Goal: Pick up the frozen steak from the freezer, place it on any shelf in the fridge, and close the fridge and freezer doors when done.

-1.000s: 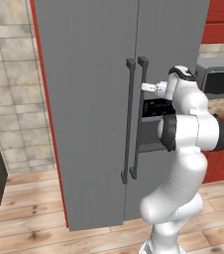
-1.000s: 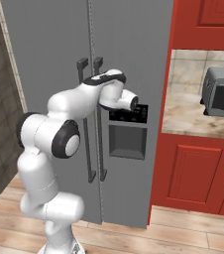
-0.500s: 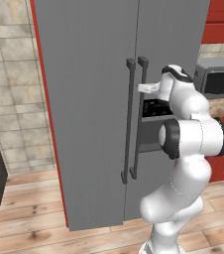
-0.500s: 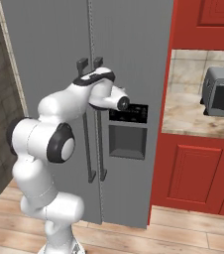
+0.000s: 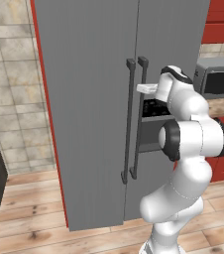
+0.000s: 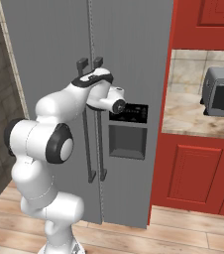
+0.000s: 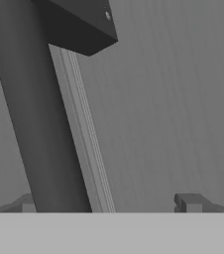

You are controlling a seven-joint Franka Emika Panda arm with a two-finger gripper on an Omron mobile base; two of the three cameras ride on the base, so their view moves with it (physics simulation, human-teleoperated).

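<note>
At far left, a tiled wall (image 5: 10,84). Next to it, the wider fridge door (image 5: 84,99), shut flat, then the two dark bar handles (image 5: 129,119) side by side at the seam. Right of the seam, the narrower freezer door (image 6: 134,49), also shut, with a dark dispenser panel (image 6: 128,134). Gripper (image 7: 108,203) right at the handles, its fingers (image 7: 188,202) spread wide apart, with one bar (image 7: 39,124) standing between them, not clamped. Further right, a microwave (image 5: 218,77) above red cabinets (image 6: 193,168).
</note>
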